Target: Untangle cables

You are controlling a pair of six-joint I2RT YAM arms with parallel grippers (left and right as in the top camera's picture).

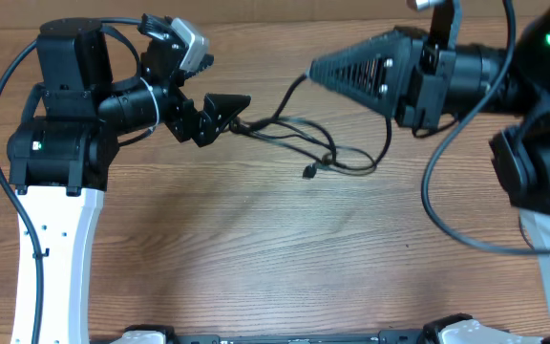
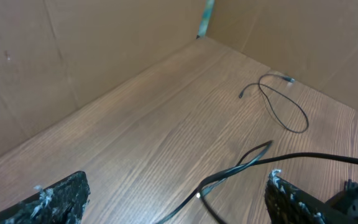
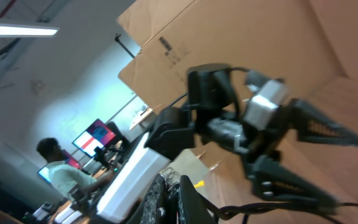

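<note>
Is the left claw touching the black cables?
Cannot tell. Left wrist view: cables pass between the left gripper's open fingers, close to one; contact unclear.

Bare table (image 1: 285, 258) fills the lower middle of the overhead frame, with wide room to pass between the 2 arms. The upper middle is tight: the cables (image 1: 308, 143) sprawl there between the left gripper (image 1: 229, 113) and the right gripper (image 1: 318, 69), whose tips nearly face each other. At right, a thick arm wire (image 1: 424, 191) loops over the wood. In the left wrist view, cardboard walls (image 2: 104, 56) close off the upper frame.
</note>
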